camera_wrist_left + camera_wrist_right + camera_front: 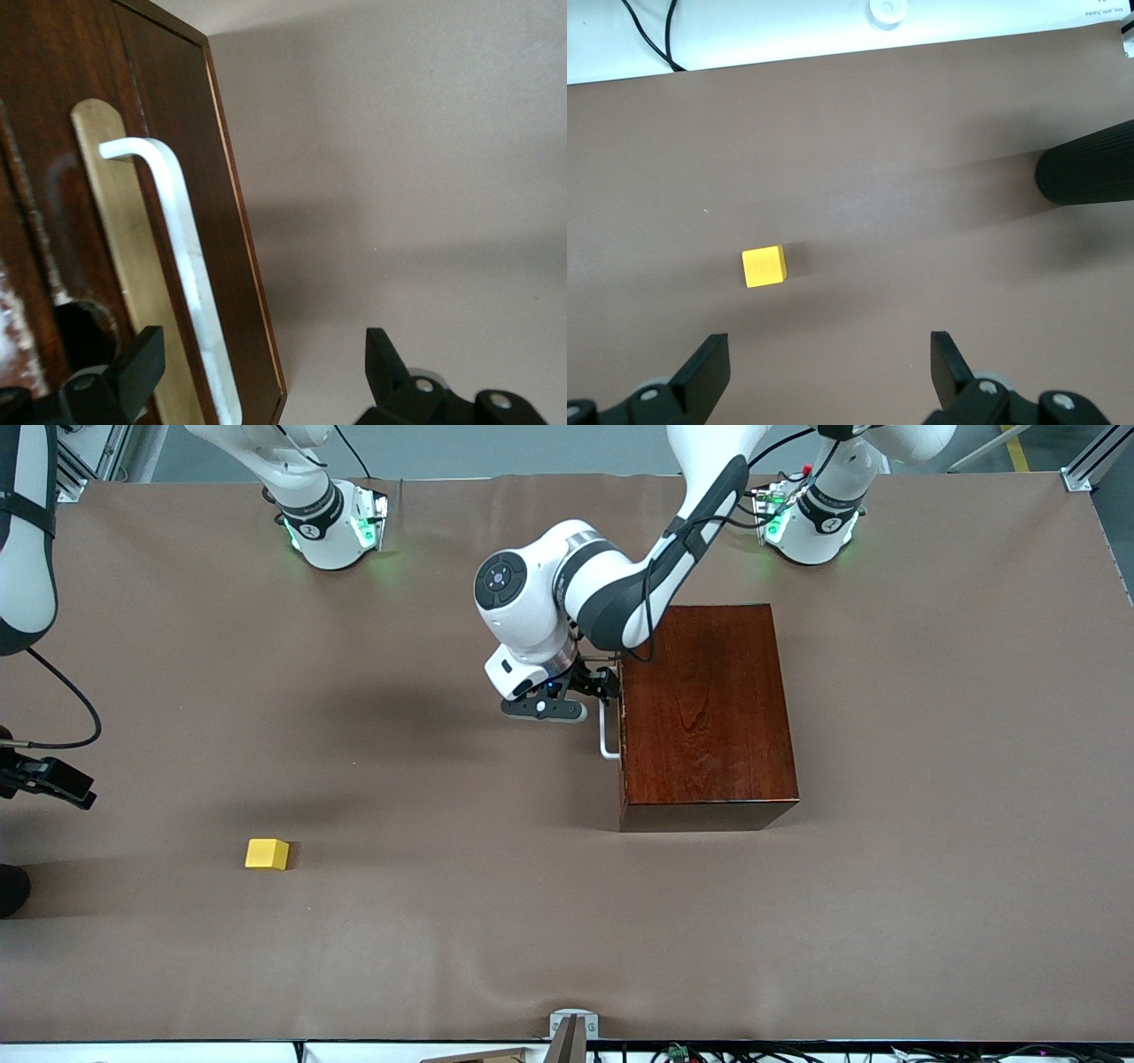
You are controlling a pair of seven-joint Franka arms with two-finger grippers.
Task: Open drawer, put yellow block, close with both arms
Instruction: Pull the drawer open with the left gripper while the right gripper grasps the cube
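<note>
The dark mahogany box stands toward the left arm's end of the table, its drawer pushed in flush. The white U-shaped handle sticks out of the drawer's front. My left gripper is open at that front, and the handle lies between its fingers without touching them. The yellow block sits on the brown cloth toward the right arm's end, nearer the front camera than the box. My right gripper hangs open over the cloth near the block, holding nothing.
A black ribbed cylinder stands on the cloth near the right gripper. A black cable loops from the right arm. A small metal bracket sits at the table's front edge. Brown cloth covers the table.
</note>
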